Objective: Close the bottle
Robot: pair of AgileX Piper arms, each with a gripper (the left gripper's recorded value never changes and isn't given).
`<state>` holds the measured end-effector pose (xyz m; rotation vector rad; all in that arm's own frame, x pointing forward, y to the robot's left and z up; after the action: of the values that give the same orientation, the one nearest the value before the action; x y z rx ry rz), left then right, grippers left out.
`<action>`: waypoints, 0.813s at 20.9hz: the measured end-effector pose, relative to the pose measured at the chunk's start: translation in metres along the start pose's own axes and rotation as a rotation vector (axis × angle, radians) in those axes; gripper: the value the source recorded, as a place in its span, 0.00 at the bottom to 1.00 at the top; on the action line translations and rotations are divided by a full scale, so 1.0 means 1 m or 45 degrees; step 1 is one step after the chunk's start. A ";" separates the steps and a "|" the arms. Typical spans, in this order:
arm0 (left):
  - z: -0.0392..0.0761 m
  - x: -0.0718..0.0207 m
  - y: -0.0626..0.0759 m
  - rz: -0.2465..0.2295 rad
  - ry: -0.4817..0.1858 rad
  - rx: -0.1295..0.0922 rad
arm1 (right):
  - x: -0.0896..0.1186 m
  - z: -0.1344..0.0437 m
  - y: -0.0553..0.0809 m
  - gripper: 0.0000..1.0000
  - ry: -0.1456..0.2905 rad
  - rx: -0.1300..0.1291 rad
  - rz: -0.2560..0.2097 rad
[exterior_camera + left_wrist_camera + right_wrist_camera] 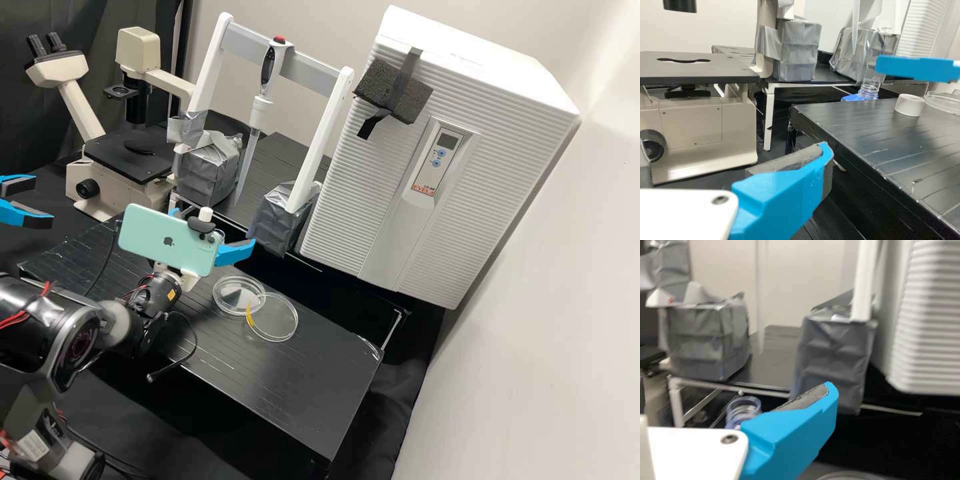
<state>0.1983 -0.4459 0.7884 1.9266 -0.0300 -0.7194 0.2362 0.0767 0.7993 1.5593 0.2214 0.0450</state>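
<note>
A small clear bottle [871, 82] stands uncapped behind the black bench's back edge, its base below the top; its open mouth [742, 410] lies just past my right finger [795, 435]. My right gripper [213, 228] is open, and in the left wrist view one blue fingertip shows above and to the right of the bottle. In the high view the mint phone [167, 240] on that wrist hides the bottle. The white cap [910, 105] lies on the bench beside the bottle. My left gripper [23, 198] hangs open off the bench's left side, level with its top.
Two clear petri dishes [238, 292] [273, 317] lie mid-bench. A microscope [113, 167] stands back left, a pipette [263, 100] hangs on a white stand with taped feet, and a large white ribbed appliance [440, 153] fills the right.
</note>
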 end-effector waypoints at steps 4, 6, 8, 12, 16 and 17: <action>-0.002 -0.0012 0.001 0.006 0.015 -0.002 | -0.005 -0.001 -0.012 1.00 -0.009 0.007 -0.073; -0.002 -0.0014 0.001 0.007 0.018 -0.002 | -0.007 -0.001 -0.015 1.00 -0.015 0.009 -0.094; -0.002 -0.0014 0.001 0.007 0.018 -0.002 | -0.011 0.000 -0.015 1.00 -0.025 0.011 -0.100; -0.003 -0.0010 0.001 0.005 0.018 -0.004 | -0.020 0.000 -0.014 1.00 -0.030 0.020 -0.093; -0.005 0.0019 0.005 0.019 0.012 0.014 | -0.026 0.001 -0.015 1.00 -0.029 0.028 -0.095; -0.004 0.0022 0.006 0.020 0.009 0.016 | -0.027 0.001 -0.016 1.00 -0.031 0.028 -0.103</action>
<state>0.2040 -0.4457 0.7935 1.9388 -0.0446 -0.7033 0.2080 0.0708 0.7860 1.5709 0.2666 -0.0397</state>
